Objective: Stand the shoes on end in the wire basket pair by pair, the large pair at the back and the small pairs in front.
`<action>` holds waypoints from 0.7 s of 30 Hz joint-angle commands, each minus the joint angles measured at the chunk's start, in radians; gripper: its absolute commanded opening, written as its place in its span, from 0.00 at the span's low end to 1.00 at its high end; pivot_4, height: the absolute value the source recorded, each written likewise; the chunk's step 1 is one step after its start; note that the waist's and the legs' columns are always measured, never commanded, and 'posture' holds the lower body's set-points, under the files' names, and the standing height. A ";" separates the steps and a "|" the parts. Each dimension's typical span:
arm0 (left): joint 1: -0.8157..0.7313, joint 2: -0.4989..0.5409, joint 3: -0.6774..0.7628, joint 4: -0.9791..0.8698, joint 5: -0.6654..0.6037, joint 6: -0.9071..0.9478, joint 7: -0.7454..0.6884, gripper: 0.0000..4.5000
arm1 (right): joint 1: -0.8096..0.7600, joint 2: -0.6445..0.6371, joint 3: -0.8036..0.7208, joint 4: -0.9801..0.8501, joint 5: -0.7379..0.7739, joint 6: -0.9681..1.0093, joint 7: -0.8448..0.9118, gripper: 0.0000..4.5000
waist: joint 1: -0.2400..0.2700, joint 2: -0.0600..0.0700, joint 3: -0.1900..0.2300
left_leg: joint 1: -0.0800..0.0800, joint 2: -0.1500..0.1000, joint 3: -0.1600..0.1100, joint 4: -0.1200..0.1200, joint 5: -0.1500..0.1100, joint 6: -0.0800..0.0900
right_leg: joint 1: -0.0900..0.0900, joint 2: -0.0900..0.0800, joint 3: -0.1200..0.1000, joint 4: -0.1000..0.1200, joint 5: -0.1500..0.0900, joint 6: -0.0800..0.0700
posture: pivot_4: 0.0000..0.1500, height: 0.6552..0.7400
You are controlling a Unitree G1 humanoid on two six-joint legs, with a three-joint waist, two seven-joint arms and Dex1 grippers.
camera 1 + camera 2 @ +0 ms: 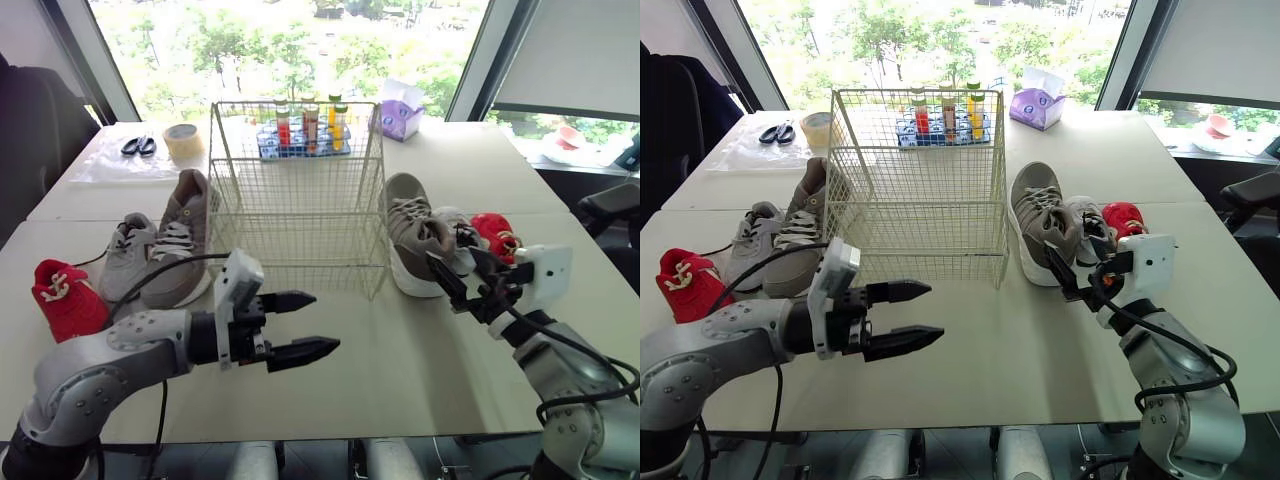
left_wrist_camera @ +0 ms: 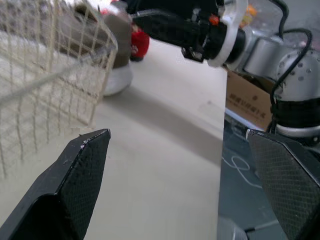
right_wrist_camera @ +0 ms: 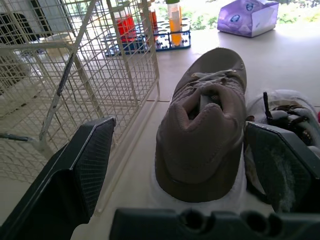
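Short of the wire basket (image 1: pixel 300 240), over open tabletop (image 1: pixel 400 370), left fingers (image 1: pixel 305 350) gape wide; right fingers (image 3: pixel 82 170) gape wide to the right of the basket.

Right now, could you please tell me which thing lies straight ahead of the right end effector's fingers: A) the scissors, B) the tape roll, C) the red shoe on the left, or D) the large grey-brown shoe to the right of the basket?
D: in the right wrist view the large grey-brown shoe lies heel-first ahead of the open fingers of the right end effector, beside the wire basket.
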 commanded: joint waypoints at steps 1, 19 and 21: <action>0.086 0.029 0.006 -0.020 0.085 -0.074 -0.082 1.00 | -0.006 -0.014 0.078 0.104 -0.030 -0.128 -0.034 0.98 | -0.004 -0.001 0.000 | 0.001 0.000 0.000 0.000 0.000 0.000 | 0.000 0.000 0.000 0.000 0.000 0.000 | 1.00 0.00; 0.191 0.019 0.016 -0.147 0.086 -0.111 0.003 1.00 | -0.057 -0.079 0.296 0.542 -0.189 -0.423 -0.150 0.64 | -0.005 -0.006 -0.004 | 0.000 0.000 0.000 0.001 0.000 0.000 | -0.001 0.000 0.000 0.000 -0.001 0.002 | 1.00 0.00; 0.192 0.032 0.035 -0.139 0.072 -0.110 -0.004 1.00 | -0.054 -0.080 0.301 0.556 -0.196 -0.450 -0.160 0.51 | -0.005 -0.009 -0.005 | 0.001 0.001 0.000 0.001 0.000 0.000 | -0.001 0.001 0.000 0.000 -0.001 0.001 | 1.00 0.00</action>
